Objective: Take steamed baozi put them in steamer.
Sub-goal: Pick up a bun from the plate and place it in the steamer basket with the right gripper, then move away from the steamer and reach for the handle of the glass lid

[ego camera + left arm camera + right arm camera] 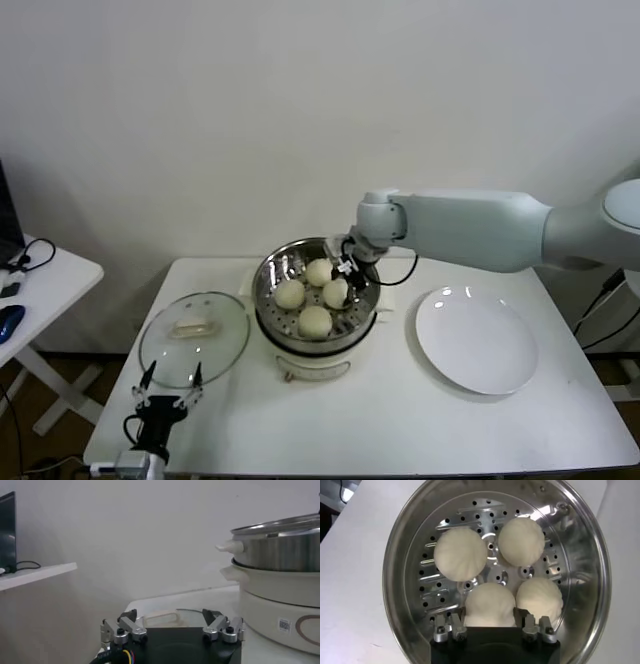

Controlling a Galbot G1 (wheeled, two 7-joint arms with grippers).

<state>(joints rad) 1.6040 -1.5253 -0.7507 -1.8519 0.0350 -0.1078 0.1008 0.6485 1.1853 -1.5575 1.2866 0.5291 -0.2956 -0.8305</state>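
Now one baozi [490,605] sits between the right gripper's [490,621] parted fingers.

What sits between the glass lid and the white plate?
The steamer, holding four baozi, with the right end effector over it. Head view shows this.

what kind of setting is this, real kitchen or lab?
Likely a lab mock-up of a kitchen: a steamer of buns on a plain white table against a bare wall, with a side desk carrying cables.
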